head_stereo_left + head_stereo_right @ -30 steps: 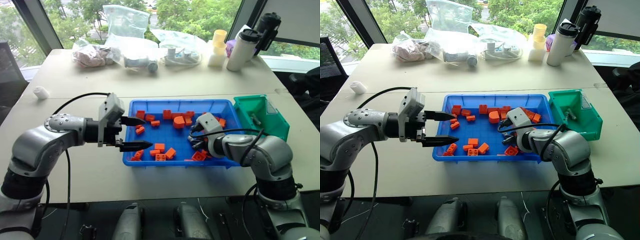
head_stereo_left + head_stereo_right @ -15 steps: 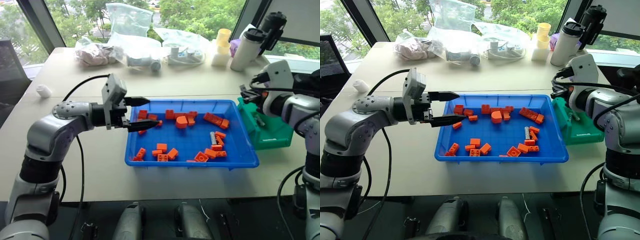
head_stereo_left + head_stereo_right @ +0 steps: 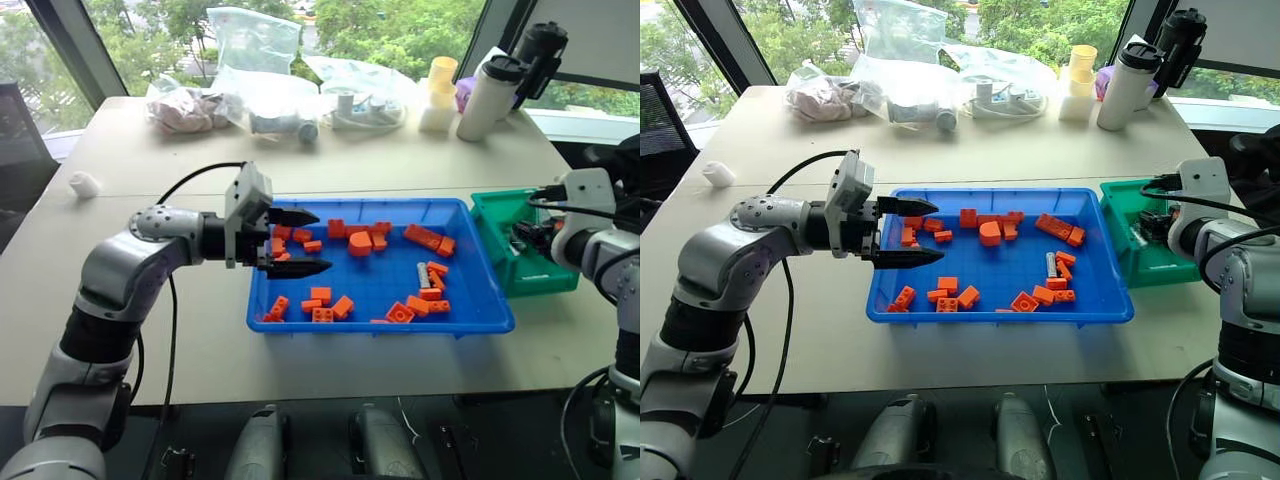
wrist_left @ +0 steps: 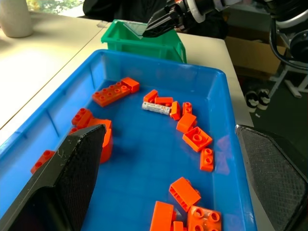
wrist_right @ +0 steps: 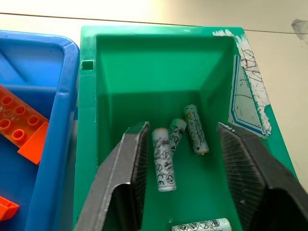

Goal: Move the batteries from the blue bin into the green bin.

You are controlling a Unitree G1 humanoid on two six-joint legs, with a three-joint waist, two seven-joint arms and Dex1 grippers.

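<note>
Since a second ago, your right gripper (image 5: 180,163) has swung out of the blue bin (image 3: 380,315) and across to the green bin (image 5: 144,53), where it now hangs with its fingers (image 5: 122,187) apart and nothing between them. Four batteries (image 5: 164,159) lie loose on the green bin's floor (three near the middle, one at the near edge). One more battery (image 4: 156,108) sits in the blue bin among orange bricks (image 4: 196,138), toward the end nearest the green bin. Your left gripper (image 3: 300,243) has edged in over the blue bin's left rim; its fingers (image 4: 72,168) are spread wide and empty. Both bins sit side by side on the bench (image 3: 180,340), their walls touching or nearly so.
</note>
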